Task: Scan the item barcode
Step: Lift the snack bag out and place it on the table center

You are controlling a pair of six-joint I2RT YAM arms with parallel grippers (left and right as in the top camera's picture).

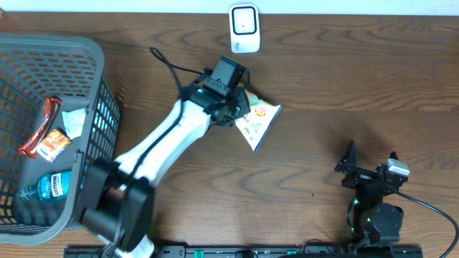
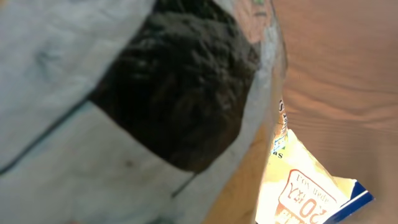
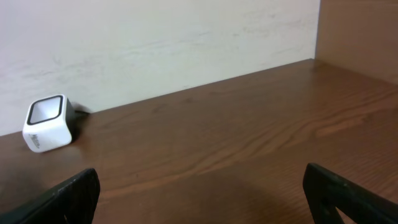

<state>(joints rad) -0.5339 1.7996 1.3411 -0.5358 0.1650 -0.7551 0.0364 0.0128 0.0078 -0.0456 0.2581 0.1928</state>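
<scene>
Desk: brown wood-grain top, with a pale wall along its far edge. Item 1, snack packet: pale, with printed panels, held up centre-far over the desk just in front of the scanner, its long axis slanting toward the near right. Whether its lower corner touches the wood cannot be told. Item 2, left claw: clamped narrow on the packet's upper left edge, with the white arm reaching in diagonally from the near left. In its wrist view the packet fills nearly the whole frame, and only a strip of bare desk shows on the right. Item 3, scanner: a small white box at the far edge, centre. It sits near the packet but apart from it. Item 4, right claw: at the near right and well apart from everything else, jaws spread wide and holding nothing, its dark fingers framing open desk toward the scanner. Item 5, grey mesh basket: at the left edge, holding a blue mouthwash bottle, a red wrapper and a small box. Open room: a broad bare stretch lies across the right half, from the packet to the right edge.
</scene>
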